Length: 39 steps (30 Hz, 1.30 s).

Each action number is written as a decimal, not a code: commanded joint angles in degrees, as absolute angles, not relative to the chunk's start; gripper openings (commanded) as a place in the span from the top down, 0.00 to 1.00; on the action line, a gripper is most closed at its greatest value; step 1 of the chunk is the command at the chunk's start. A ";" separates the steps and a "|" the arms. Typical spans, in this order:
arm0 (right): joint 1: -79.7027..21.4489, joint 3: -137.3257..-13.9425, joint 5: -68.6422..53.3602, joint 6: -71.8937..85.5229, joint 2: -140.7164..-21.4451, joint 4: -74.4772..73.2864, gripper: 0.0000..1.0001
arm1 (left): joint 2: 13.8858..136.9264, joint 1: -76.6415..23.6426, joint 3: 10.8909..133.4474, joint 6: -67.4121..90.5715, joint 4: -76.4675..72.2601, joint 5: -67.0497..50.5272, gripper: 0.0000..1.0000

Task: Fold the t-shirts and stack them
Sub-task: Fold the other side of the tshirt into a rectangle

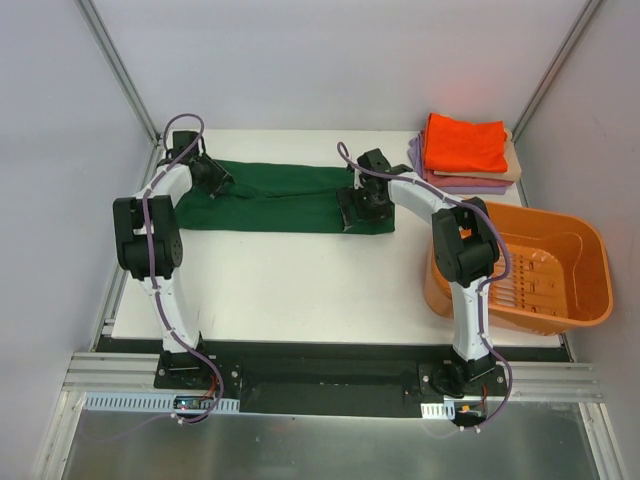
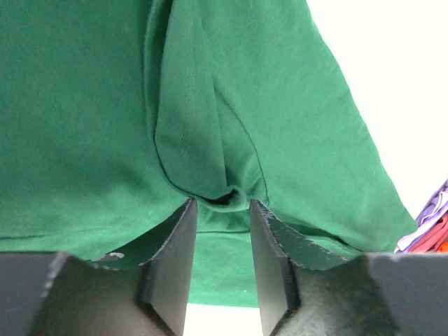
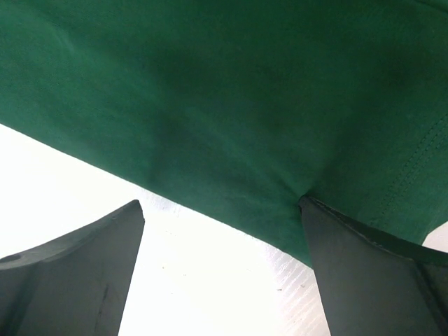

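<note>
The green shirt (image 1: 280,195) lies lengthwise from 9 to 3 o'clock: left claw (image 2: 222,204) half-shut over its bunched 9 end, grip unclear; right claw (image 3: 220,204) wide open at 3.

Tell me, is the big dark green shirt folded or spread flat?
Folded lengthwise: the dark green cloth shirt lies as a long narrow band on the white table, layers overlapping.

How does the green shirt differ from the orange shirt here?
The green shirt lies as a long flat band straight on the table; the orange shirt is a compact folded square topping a stack. The left claw and right claw sit at the green shirt's ends; neither is near the orange shirt. Both are plain, single-colour cloth.
</note>
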<state>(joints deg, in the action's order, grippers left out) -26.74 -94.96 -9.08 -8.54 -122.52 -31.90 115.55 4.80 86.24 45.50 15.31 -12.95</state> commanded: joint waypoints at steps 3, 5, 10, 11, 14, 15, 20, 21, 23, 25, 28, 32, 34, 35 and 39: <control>-25.84 -94.39 -7.47 -8.17 -121.99 -32.78 0.04 | 118.12 4.22 90.00 44.12 15.91 -12.65 0.88; -25.75 -94.31 -7.47 -8.09 -121.99 -32.70 0.04 | 118.91 4.22 91.05 43.51 15.91 -13.27 1.00; -25.40 -94.04 -7.47 -8.09 -121.90 -32.78 0.04 | 120.93 3.96 94.47 41.40 15.82 -14.50 1.00; -25.31 -93.96 -7.38 -8.09 -121.82 -32.78 0.04 | 121.37 3.69 95.44 40.70 15.91 -14.41 1.00; -25.14 -93.52 -7.12 -7.91 -121.47 -32.52 0.04 | 121.64 3.08 97.29 38.94 15.91 -13.54 1.00; -25.22 -93.52 -7.12 -7.91 -121.38 -32.52 0.04 | 121.99 2.73 98.08 37.80 15.91 -13.36 1.00; -25.05 -93.34 -7.03 -8.00 -121.11 -32.43 0.04 | 125.85 1.32 103.97 33.67 15.73 -15.02 1.00; -24.96 -93.34 -7.12 -8.00 -121.11 -32.43 0.04 | 127.16 1.14 105.37 33.23 15.73 -15.81 1.00; -24.87 -93.34 -7.12 -8.00 -121.11 -32.34 0.04 | 130.15 0.70 108.27 31.74 15.64 -18.36 1.00; -24.79 -93.17 -7.21 -8.09 -121.20 -32.43 0.04 | 132.09 0.27 111.00 29.89 15.64 -20.55 1.00; -24.70 -93.08 -7.21 -8.17 -121.03 -32.34 0.04 | 133.24 0.18 112.94 27.34 15.56 -23.90 0.86; -24.61 -93.34 -7.03 -8.35 -120.41 -32.34 0.04 | 130.96 0.18 112.06 24.44 15.64 -23.82 0.46; -24.61 -93.69 -6.94 -8.52 -119.89 -32.34 0.04 | 128.77 -1.76 111.80 23.56 15.73 -22.85 0.37; -24.61 -93.87 -6.86 -8.70 -119.62 -32.26 0.04 | 127.98 -1.93 111.88 23.38 15.56 -22.76 0.27; -24.61 -94.65 -6.16 -8.79 -117.69 -31.90 0.04 | 123.59 -2.20 110.58 23.73 15.38 -22.42 0.01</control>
